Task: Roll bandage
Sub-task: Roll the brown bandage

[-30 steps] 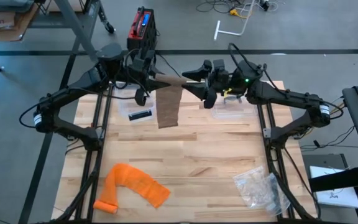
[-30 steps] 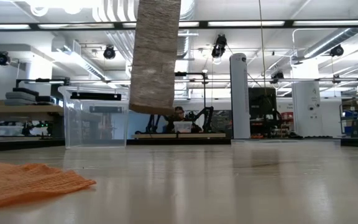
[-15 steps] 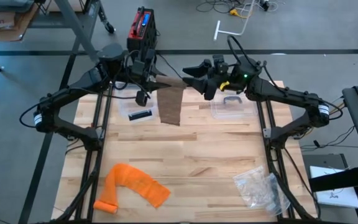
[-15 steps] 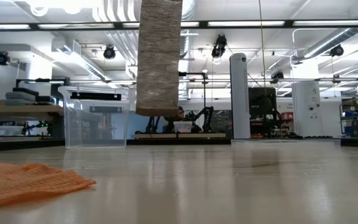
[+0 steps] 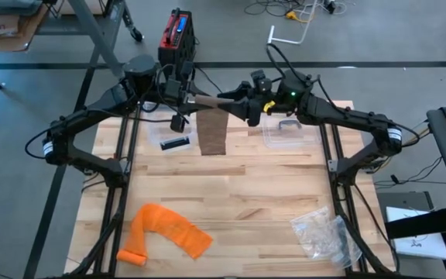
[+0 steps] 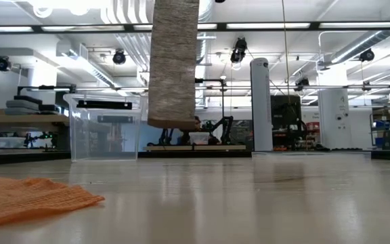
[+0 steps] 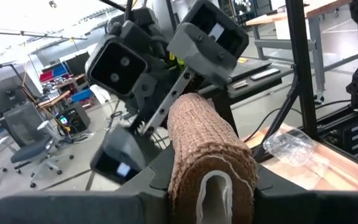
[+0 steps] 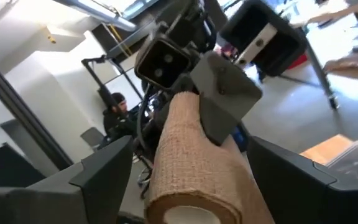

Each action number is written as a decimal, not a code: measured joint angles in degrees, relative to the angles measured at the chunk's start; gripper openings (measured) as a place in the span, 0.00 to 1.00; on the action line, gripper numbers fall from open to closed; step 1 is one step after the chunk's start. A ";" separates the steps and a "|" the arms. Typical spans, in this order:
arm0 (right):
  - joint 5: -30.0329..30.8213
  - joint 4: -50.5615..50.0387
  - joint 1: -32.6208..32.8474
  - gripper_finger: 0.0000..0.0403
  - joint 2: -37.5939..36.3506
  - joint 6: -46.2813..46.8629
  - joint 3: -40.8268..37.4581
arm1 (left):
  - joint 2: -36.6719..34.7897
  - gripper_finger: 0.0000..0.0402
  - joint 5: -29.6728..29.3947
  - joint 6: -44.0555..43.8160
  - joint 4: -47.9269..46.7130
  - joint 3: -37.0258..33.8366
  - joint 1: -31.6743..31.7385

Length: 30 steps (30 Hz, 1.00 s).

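Left end effector (image 5: pixel 194 99) clamped on bandage roll (image 7: pixel 209 149), right end effector (image 8: pixel 188 171) apart around roll

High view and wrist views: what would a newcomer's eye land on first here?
The brown fabric bandage roll, held in the air between the left gripper and the open right gripper over the table's far edge, its loose tail hanging down. Next, the crumpled orange mesh bandage lying at the near left corner of the wooden table.
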 joint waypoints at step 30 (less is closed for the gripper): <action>-0.51 -0.33 0.17 0.51 1.15 5.73 0.51 | 0.04 0.20 -4.20 11.26 -1.03 0.00 -0.04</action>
